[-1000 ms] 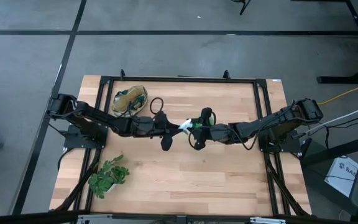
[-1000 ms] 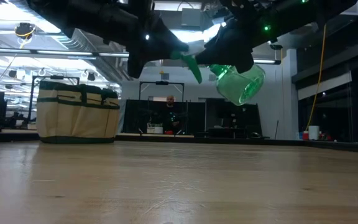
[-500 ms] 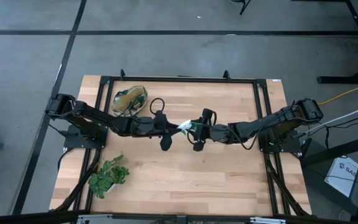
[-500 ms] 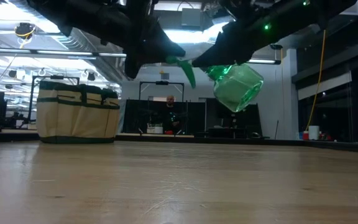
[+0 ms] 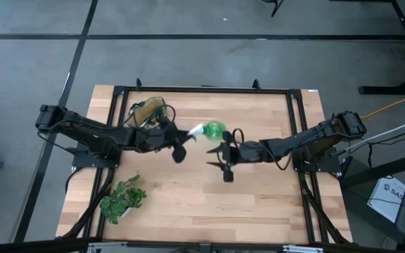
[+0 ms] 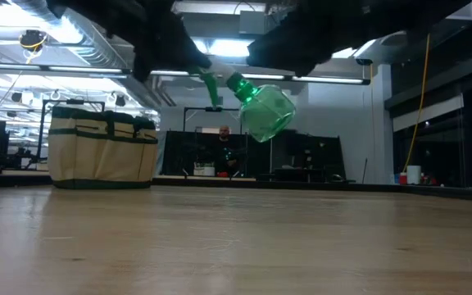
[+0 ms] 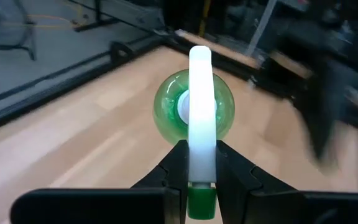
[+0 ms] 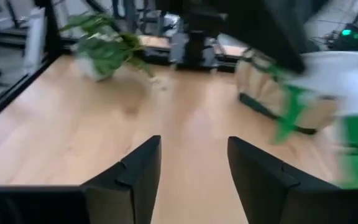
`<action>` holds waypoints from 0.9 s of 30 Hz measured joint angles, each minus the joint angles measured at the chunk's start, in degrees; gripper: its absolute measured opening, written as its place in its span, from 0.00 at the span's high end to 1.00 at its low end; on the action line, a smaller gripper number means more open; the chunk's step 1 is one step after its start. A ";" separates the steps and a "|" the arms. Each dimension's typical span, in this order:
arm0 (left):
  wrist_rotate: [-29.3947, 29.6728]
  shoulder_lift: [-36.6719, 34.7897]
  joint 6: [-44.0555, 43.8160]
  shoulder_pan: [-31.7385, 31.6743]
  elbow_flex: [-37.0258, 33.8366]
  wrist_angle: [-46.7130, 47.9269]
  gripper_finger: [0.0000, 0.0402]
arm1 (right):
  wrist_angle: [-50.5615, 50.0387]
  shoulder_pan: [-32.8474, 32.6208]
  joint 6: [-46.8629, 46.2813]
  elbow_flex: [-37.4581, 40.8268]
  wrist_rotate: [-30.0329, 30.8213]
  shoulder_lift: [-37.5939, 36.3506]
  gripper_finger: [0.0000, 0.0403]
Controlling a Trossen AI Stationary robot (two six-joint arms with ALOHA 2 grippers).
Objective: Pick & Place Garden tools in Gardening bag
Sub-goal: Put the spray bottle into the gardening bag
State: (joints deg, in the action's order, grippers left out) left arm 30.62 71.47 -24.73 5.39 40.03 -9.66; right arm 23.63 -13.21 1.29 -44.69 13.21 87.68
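The green spray bottle [image 5: 215, 130] hangs in the air over the middle of the table, held by my left gripper [image 5: 188, 136], which is shut on its white spray head. The low view shows it tilted, body lower, well above the wood [image 6: 265, 111]. My right gripper [image 5: 225, 153] is open and empty just to the bottle's right and near side. The gardening bag [image 5: 148, 112] stands on its base at the far left, cream with dark green trim [image 6: 102, 147]. No other tools show on the table. My left gripper pinches the bottle's white spray head [image 7: 202, 163] between its two fingers, one on each flat side. The fingers come level from the table's left and lie along the head. The green body [image 7: 193, 107] sticks out beyond the fingertips, lifted clear and tilted down.
A leafy green plant in a white pot [image 5: 121, 200] stands at the near left corner. A black frame [image 5: 209, 90] runs along the table's edges. Bare wood lies across the middle and near side [image 5: 216, 197].
My left gripper has drawn back toward the table's left and far side, toward the bag, carrying the spray bottle by its head. The bottle has come out from between my right gripper's fingers, which now stand empty.
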 joint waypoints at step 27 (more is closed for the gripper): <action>13.38 -34.77 2.20 4.02 -0.11 30.54 0.88 | -0.29 -0.36 -1.54 0.04 -13.39 0.00 0.53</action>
State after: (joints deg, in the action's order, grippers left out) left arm 44.00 36.70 -22.53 9.41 39.92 20.88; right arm 23.34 -13.56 -0.25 -44.64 -0.19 87.68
